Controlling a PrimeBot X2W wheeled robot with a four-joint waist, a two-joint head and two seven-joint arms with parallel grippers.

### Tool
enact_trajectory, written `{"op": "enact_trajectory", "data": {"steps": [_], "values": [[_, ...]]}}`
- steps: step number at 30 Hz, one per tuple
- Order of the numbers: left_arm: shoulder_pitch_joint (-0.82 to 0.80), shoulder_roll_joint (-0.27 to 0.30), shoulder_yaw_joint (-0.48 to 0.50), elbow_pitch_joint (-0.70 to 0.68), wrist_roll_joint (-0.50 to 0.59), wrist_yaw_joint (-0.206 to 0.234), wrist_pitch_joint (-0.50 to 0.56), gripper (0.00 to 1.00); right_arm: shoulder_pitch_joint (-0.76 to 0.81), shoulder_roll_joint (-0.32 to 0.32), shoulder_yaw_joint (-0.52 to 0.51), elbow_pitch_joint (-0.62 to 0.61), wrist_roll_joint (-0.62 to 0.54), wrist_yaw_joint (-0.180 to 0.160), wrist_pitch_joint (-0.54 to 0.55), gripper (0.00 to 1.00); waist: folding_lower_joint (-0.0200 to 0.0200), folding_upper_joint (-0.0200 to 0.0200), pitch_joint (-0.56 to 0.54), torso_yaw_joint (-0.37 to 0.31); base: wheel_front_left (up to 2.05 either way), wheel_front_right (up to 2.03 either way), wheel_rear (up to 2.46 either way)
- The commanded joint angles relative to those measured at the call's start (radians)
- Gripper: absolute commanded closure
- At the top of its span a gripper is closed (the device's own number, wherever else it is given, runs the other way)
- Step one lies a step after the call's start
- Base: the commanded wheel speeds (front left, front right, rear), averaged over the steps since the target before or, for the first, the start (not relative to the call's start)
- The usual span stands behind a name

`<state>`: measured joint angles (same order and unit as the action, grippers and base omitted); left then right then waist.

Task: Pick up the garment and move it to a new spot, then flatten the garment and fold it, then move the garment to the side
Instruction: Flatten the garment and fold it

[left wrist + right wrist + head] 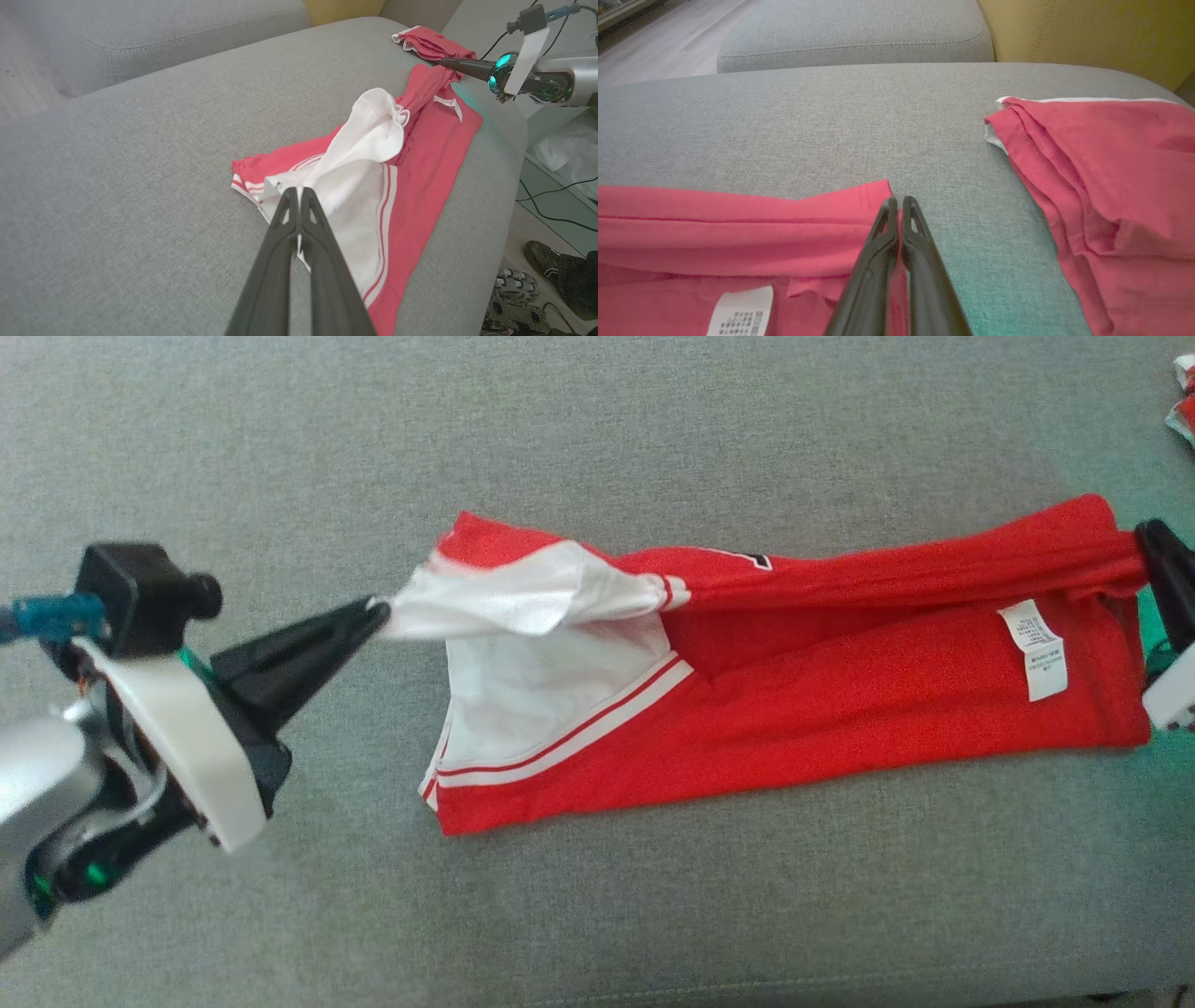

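The garment (840, 691) is a red shirt with white sleeves and striped trim, stretched left to right on the grey sofa cushion (597, 420). My left gripper (378, 611) is shut on the white sleeve's tip, lifting it off the cushion; the left wrist view has the same fingertips (299, 191) pinching white cloth of the garment (420, 154). At the right end my right gripper (1144, 537) is shut on the bunched red hem. In the right wrist view its tips (900, 203) clamp the red edge of the garment (738, 233).
A second red garment (1111, 186) lies folded on the cushion beyond the right gripper, also seen as a folded pile (430, 44). The cushion's right edge drops to a floor with cables and a shoe (560, 275). A yellow cushion (1087, 32) stands behind.
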<state>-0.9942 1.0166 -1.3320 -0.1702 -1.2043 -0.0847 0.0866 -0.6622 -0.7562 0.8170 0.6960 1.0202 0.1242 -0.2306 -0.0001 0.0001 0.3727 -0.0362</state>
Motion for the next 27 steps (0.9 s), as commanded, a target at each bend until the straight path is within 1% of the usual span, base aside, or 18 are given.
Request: {"op": "enact_trajectory", "data": {"steps": [1, 5, 9, 13, 14, 15, 16, 17, 18, 19, 22, 24, 26, 27], "values": [[0.000, 0.054, 0.052, -0.025, 0.011, 0.013, -0.009, 1.00, 0.042, -0.051, -0.015, -0.015, -0.015, 0.007, -0.018, 1.00, 0.0001, -0.0001, -0.002, 0.000, 0.00, 0.00, 0.00], [0.061, 0.046, 0.052, -0.055, 0.022, 0.039, -0.014, 1.00, 0.087, -0.052, -0.057, -0.036, -0.045, 0.007, -0.020, 1.00, 0.0001, -0.0001, -0.005, -0.001, 0.00, 0.00, 0.00], [0.107, 0.031, 0.052, -0.053, 0.047, 0.056, -0.044, 1.00, 0.127, -0.042, -0.110, -0.049, -0.075, 0.007, -0.019, 1.00, 0.0001, -0.0001, -0.001, -0.004, 0.00, 0.00, 0.00], [0.150, 0.005, 0.057, -0.029, 0.038, 0.075, -0.114, 1.00, 0.172, -0.023, -0.166, -0.062, -0.108, 0.007, -0.009, 1.00, 0.0001, -0.0001, 0.000, -0.008, 0.00, 0.00, 0.00], [0.160, 0.000, 0.058, -0.021, 0.036, 0.080, -0.129, 1.00, 0.183, -0.017, -0.180, -0.065, -0.117, 0.007, -0.006, 0.98, 0.0001, -0.0001, 0.000, -0.009, 0.00, 0.00, 0.00], [0.171, -0.007, 0.058, -0.013, 0.034, 0.083, -0.141, 1.00, 0.194, -0.009, -0.195, -0.068, -0.124, 0.007, -0.003, 0.71, 0.0001, -0.0001, -0.001, -0.011, 0.00, 0.00, 0.00], [0.182, -0.014, 0.058, -0.004, 0.033, 0.088, -0.155, 1.00, 0.204, 0.000, -0.212, -0.071, -0.129, 0.007, 0.000, 0.16, 0.0001, -0.0001, -0.002, -0.013, 0.00, 0.00, 0.00], [0.192, -0.022, 0.058, 0.006, 0.033, 0.093, -0.171, 0.88, 0.214, 0.009, -0.230, -0.073, -0.136, 0.007, 0.001, 0.00, 0.0001, -0.0001, -0.003, -0.015, 0.00, 0.00, 0.00], [0.205, -0.031, 0.059, 0.017, 0.028, 0.101, -0.189, 0.55, 0.222, 0.018, -0.250, -0.074, -0.145, 0.007, 0.000, 0.00, 0.0001, -0.0001, -0.004, -0.016, 0.00, 0.00, 0.00], [0.215, -0.041, 0.062, 0.027, 0.029, 0.113, -0.209, 0.00, 0.231, 0.028, -0.269, -0.075, -0.156, 0.007, -0.001, 0.00, 0.0001, -0.0001, -0.005, -0.018, 0.00, 0.00, 0.00], [0.244, -0.083, 0.081, 0.065, 0.065, 0.180, -0.296, 0.00, 0.265, 0.062, -0.339, -0.078, -0.186, 0.007, -0.008, 0.00, 0.0001, -0.0001, -0.016, -0.019, 0.00, 0.00, 0.00], [0.275, -0.126, 0.114, 0.091, 0.094, 0.244, -0.334, 0.00, 0.293, 0.088, -0.405, -0.076, -0.214, 0.007, -0.018, 0.00, 0.0001, -0.0001, -0.028, -0.016, 0.00, 0.00, 0.00], [0.326, -0.186, 0.187, 0.111, 0.118, 0.312, -0.346, 0.00, 0.327, 0.127, -0.480, -0.079, -0.248, 0.007, -0.025, 0.00, 0.0001, -0.0001, -0.045, -0.011, 0.00, 0.00, 0.00], [0.360, -0.226, 0.255, 0.110, 0.145, 0.344, -0.347, 0.00, 0.347, 0.152, -0.518, -0.085, -0.266, 0.007, -0.028, 0.00, 0.0001, -0.0001, -0.054, -0.007, 0.00, 0.00, 0.00]]}}
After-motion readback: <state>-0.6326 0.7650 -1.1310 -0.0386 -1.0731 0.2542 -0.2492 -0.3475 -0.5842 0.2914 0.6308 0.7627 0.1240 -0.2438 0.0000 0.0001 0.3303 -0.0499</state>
